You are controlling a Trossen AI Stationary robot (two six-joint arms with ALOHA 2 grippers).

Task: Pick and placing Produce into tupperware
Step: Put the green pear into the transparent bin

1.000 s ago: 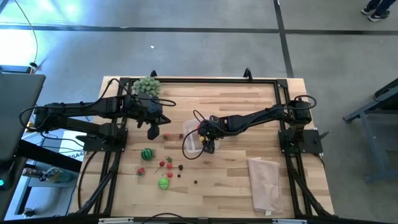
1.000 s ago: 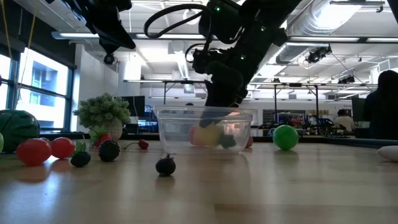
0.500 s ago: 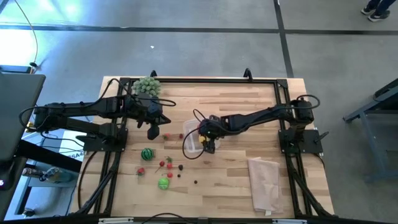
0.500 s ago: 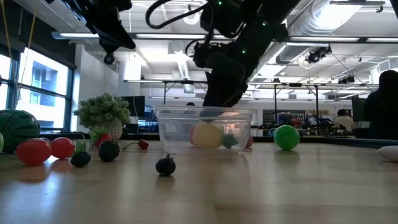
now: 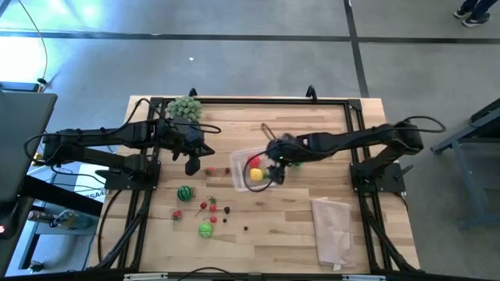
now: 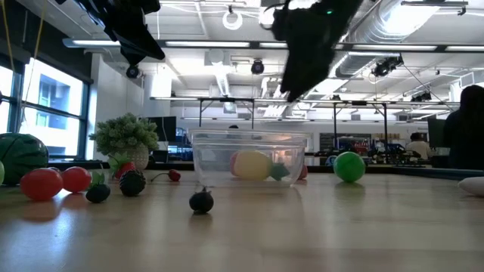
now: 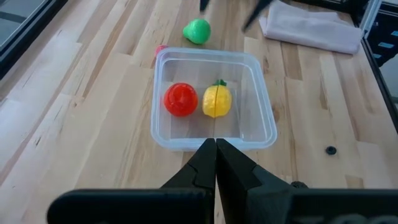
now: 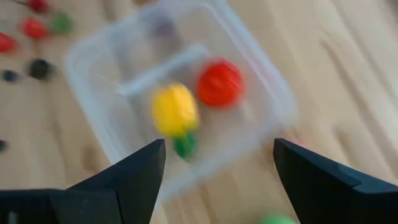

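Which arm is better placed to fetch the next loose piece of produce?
Right, probably. The left gripper hangs shut high above the table; the right gripper is open beside the tupperware, near a loose green piece.

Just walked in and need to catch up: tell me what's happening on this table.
A two-armed robot is sorting toy produce into a clear tupperware. A red fruit and a yellow fruit already lie inside it. The right gripper hangs above the container with its fingers open and empty. The left gripper waits on the container's other side, fingers shut and holding nothing. More produce sits on the table, including a green ball and a striped green ball.
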